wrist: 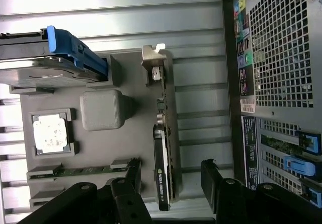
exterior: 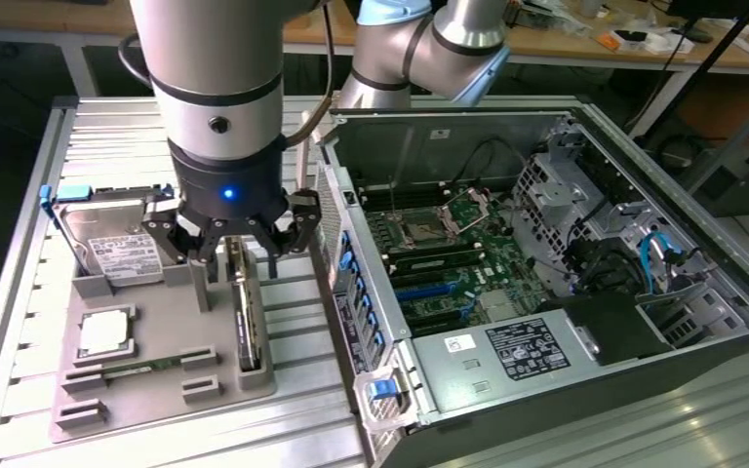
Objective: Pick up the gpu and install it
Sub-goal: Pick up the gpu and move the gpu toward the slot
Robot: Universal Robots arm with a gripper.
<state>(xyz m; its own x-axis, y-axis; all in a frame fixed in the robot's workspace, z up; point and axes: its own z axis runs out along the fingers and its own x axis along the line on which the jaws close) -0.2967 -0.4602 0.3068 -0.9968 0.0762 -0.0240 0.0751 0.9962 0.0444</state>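
Our pincer [exterior: 237,261] hangs spread wide over the grey tray [exterior: 153,390] and grips nothing. It has one finger on either side of the gpu [exterior: 250,327], clear of it. The gpu stands on edge in the tray. The tray lies on the ribbed metal bench [exterior: 23,341], just beside the open computer case [exterior: 505,244]. Beyond the tray is a cluttered wooden bench [exterior: 557,54].

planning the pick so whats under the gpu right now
The gpu stands on edge in a slot of the grey tray, which lies on the slatted metal table. The slot walls hide the card's bottom edge. The open claw hangs over it.
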